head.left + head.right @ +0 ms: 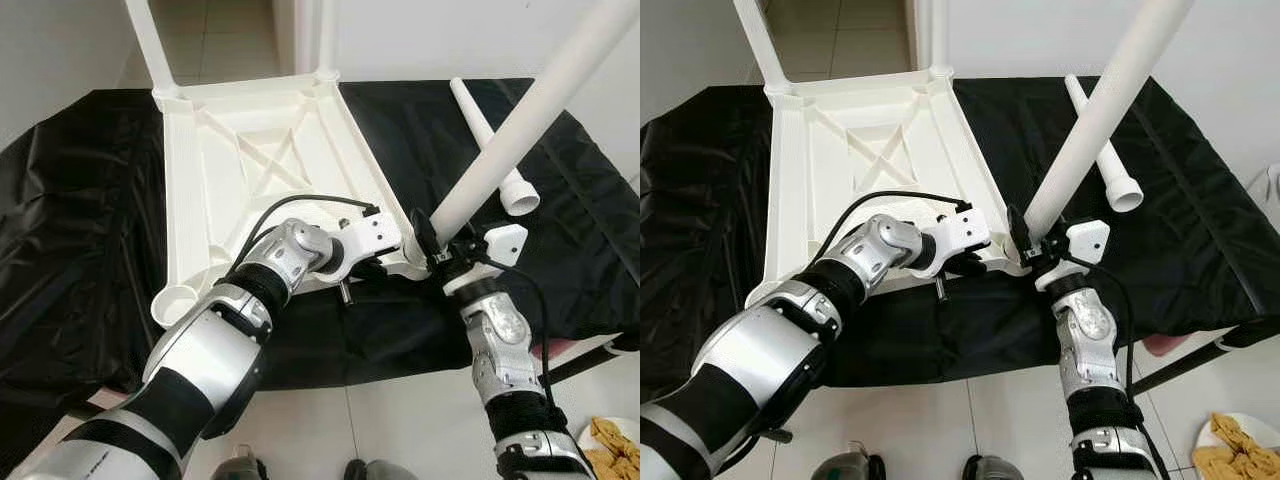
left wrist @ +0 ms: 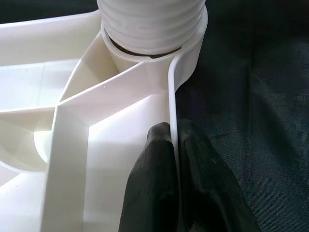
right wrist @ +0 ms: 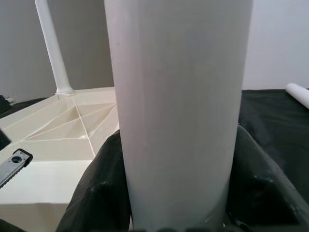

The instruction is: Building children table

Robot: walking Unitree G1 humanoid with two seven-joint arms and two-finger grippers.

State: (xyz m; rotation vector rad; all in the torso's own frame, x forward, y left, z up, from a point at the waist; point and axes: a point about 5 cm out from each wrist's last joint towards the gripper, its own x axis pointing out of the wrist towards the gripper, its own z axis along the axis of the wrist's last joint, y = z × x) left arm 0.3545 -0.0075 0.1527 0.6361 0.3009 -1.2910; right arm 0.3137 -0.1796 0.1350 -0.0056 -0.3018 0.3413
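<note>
A white plastic tabletop lies upside down on a black cloth. Two white legs stand in its far corners. My left gripper is shut on the thin rim wall beside the near right corner socket. My right gripper is shut on a third white leg, which leans to the right. Its ribbed end sits in that socket. The right fingers clasp the leg on both sides. The near left socket holds nothing.
A loose white leg lies on the cloth to the right of the tabletop. The cloth-covered surface ends just ahead of me, with tiled floor below. A crumpled yellow-brown cloth on something round and white sits at the lower right.
</note>
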